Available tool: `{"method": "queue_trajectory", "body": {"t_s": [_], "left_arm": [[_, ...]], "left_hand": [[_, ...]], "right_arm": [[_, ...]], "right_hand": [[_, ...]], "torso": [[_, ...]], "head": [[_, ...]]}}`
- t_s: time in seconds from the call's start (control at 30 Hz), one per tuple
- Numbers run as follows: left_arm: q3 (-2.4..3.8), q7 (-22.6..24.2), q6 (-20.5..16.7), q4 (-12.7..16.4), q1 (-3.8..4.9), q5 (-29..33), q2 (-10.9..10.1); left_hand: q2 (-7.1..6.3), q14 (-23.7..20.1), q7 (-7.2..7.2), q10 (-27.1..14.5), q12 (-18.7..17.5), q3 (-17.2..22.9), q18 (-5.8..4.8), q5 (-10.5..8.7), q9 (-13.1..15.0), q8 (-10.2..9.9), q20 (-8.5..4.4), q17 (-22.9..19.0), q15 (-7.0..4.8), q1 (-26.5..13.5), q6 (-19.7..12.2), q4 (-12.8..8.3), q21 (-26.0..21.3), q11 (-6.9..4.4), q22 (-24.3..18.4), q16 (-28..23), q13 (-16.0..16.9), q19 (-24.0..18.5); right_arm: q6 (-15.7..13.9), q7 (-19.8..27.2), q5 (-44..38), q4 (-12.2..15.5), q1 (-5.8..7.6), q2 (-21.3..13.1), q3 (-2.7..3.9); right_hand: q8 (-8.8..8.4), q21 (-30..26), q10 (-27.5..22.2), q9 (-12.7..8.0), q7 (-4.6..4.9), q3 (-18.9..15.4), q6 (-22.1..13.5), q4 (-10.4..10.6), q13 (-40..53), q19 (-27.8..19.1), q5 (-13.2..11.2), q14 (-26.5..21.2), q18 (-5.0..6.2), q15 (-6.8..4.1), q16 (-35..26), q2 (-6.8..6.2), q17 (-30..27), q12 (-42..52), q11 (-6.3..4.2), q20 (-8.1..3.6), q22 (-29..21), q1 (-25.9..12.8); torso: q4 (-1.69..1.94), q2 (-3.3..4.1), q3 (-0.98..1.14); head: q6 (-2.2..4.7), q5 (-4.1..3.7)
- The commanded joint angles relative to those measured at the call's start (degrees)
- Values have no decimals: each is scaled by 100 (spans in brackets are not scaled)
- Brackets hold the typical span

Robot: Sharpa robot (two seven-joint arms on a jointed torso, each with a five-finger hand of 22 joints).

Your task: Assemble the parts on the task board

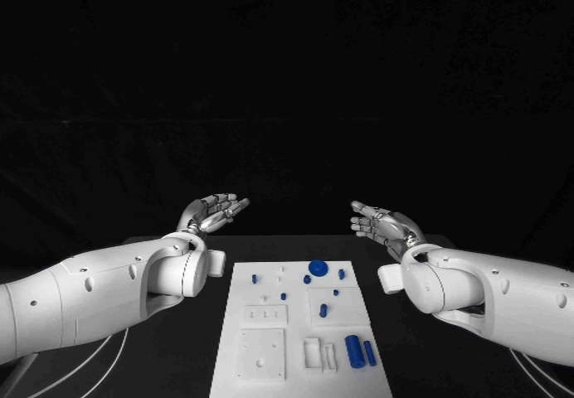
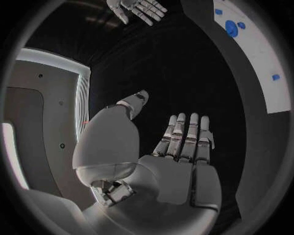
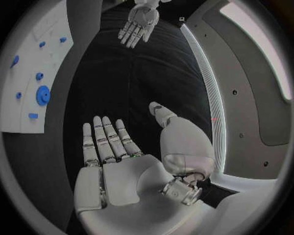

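The white task board (image 1: pixel 265 377) lies in the middle of the table, seen too in the left wrist view (image 2: pixel 269 73) and the right wrist view (image 3: pixel 36 44). On it sit a round blue gear (image 1: pixel 318 267) (image 2: pixel 231 28) (image 3: pixel 42 94), a blue cylinder (image 1: pixel 354 351), a thin blue peg (image 1: pixel 370 353) and several small blue pieces (image 1: pixel 323 311). My left hand (image 1: pixel 216 212) (image 2: pixel 178 161) (image 3: pixel 139 22) hovers beyond the board's far left corner, palm inward, fingers apart, holding nothing. My right hand (image 1: pixel 383 221) (image 3: pixel 116 161) (image 2: pixel 136 9) hovers beyond the far right corner, likewise open.
The black table (image 1: pixel 413 352) runs on either side of the board. My white forearms (image 1: pixel 84 298) (image 1: pixel 503 294) flank the board left and right. Pale cables (image 1: pixel 96 369) hang under the left arm.
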Motion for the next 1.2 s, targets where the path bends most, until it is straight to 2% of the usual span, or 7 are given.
{"method": "queue_trajectory", "body": {"t_s": [0.03, 0.37, 0.57, 0.8, 0.83, 1.0, 1.2], "left_arm": [[-12, -272, 370, -18, 25, -15, 21], [-13, -260, 560, 20, 24, 4, -21], [-13, -132, 836, 19, 24, 6, -37], [-14, -188, 1074, 121, 25, -168, -128], [-14, -155, 1169, 146, 25, -176, -153], [-12, 150, 1536, 282, 26, -266, -248], [-7, 209, 1691, 549, 29, -428, -398]], "left_hand": [[-49, 134, 14, 158, 50, 117, -45, 47, 104, 84, 20, 77, 31, 253, 122, 26, 86, 24, 261, 91, 20, 94], [-29, 150, 51, 191, 62, 110, -45, 45, 110, 92, 18, 92, 46, 265, 130, 42, 111, 40, 261, 105, 25, 88], [250, 769, 400, 829, 324, -14, 24, 40, 178, 305, -172, 234, 102, 423, 606, -76, 362, 301, 236, 415, 132, 512], [456, 1427, 489, 1353, 501, -156, 208, 95, 160, 419, -332, 290, 91, 623, 1046, -409, 547, 377, 156, 637, 190, 1160], [489, 1632, 488, 1501, 574, -148, 254, 103, 168, 456, -369, 337, 39, 683, 1134, -467, 620, 370, 172, 747, 220, 1307], [798, 2888, 383, 2310, 799, -281, 498, 159, 22, 454, -690, 600, -472, 775, 1650, -1067, 1052, 168, 133, 1249, 274, 2443], [957, 3132, 361, 2523, 682, -214, 409, 168, -166, 304, -833, 698, -547, 553, 1838, -1488, 1067, 131, 64, 1173, 166, 2650]], "right_arm": [[1005, -674, -40, -54, 110, -21, -80], [1378, -863, -1204, -388, 241, -17, -189], [1540, -812, -2580, -731, 241, 127, -187], [1421, -728, -4416, -1109, 241, 383, -180], [1384, -728, -4734, -1153, 242, 429, -176], [1588, -786, -6096, -1313, 242, 609, -118], [1614, -932, -7510, -1462, 243, 888, -53]], "right_hand": [[82, 47, 160, 79, 389, 89, 112, -22, 21, 94, 47, 146, 114, 43, 82, 5, 77, 42, 43, 37, 291, 238], [147, 60, 281, 83, 444, 70, 180, -388, 23, 205, 27, 221, 134, 100, 154, 67, 116, 49, 101, 43, 544, 594], [402, 151, 968, 141, 574, 432, 745, -1012, 103, 599, 132, 785, 274, 270, 440, 68, 220, 279, 204, 13, 565, 1182], [574, 237, 1542, 157, 513, 828, 1261, -1259, 154, 1093, 61, 1325, 453, 105, 681, 36, 297, 470, 25, -7, 510, 1363], [794, 528, 2080, 242, 385, 1055, 1685, -1359, 278, 1763, -149, 2095, 681, -234, 1131, 24, 504, 745, -196, -90, 553, 1562], [831, 812, 2755, 167, 190, 1574, 2257, -1578, 338, 3190, -459, 3327, 1156, -825, 1637, -95, 836, 841, -456, -116, 281, 1532], [766, 1439, 3201, 71, 66, 1556, 2635, -1670, 355, 4847, -366, 4670, 1194, -1282, 2482, -171, 1448, 765, -694, -686, 317, 1658]], "torso": [[-1, 0, 0], [-12, -2, -9], [-12, -3, -7], [-22, 7, -13], [-24, 8, -15], [-17, 41, -18], [25, 123, -24]], "head": [[-1, -1], [-85, 83], [-100, 100], [-110, 126], [-121, 129], [-123, 127], [-111, 105]]}}
